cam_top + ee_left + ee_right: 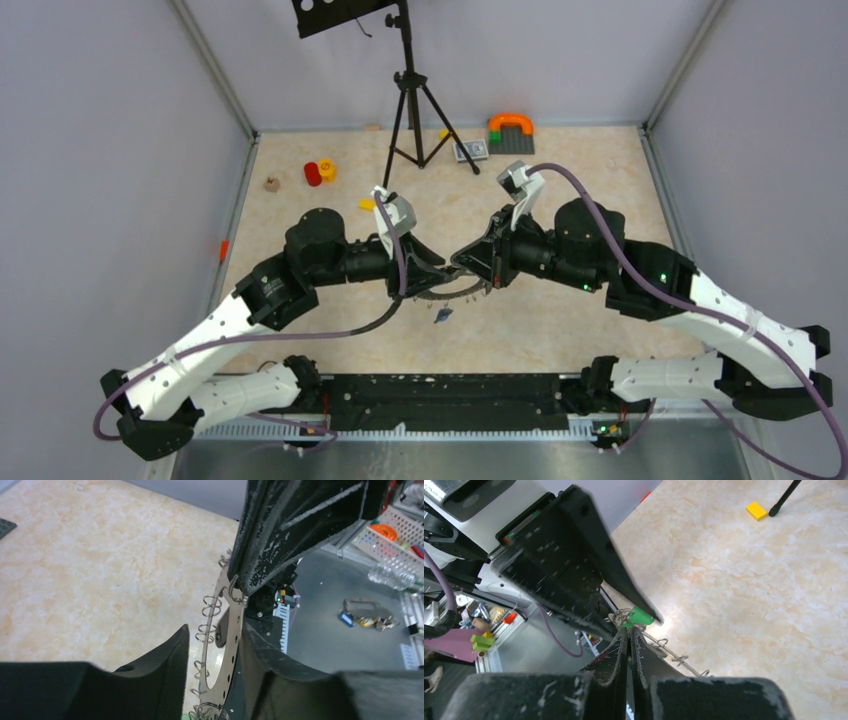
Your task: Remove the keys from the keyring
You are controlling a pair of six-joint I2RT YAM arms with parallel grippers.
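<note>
Keyring (446, 292) stands on edge near mid-table, caught between the two wrists. From above only a thin dark arc of it shows. Small wire loops (210, 602) line its rim, and a green-tagged key (641, 616) hangs at the rim just by the tip of the opposite finger. One blue key (441, 315) hangs from the near side of the keyring, above the table. Right gripper (470, 262): its fingers (616, 655) are pressed almost together, pinching the thin plate edge-on. Left gripper (432, 265): jaws apart and straddling the plate. One finger (160, 680) stands clear of the looped face with tabletop visible in the gap, and the other lies against the back face. Both arms rise from the near edge with elbows flared outward and forearms folded inward, so the wrists face each other across the keyring. Open tabletop lies to either side of the keyring out to the side walls, and a bare strip separates it from the base rail. Beyond the keyring stand the tripod (410, 100) feet, with a yellow block (367, 204) near them and small red and yellow pieces (320, 171) further toward the left wall. The lower arc of the keyring is cut off in the left wrist view, and the gripper bodies cover most of it from above. The keys on it cannot be counted. The blue key is too small to make out.
</note>
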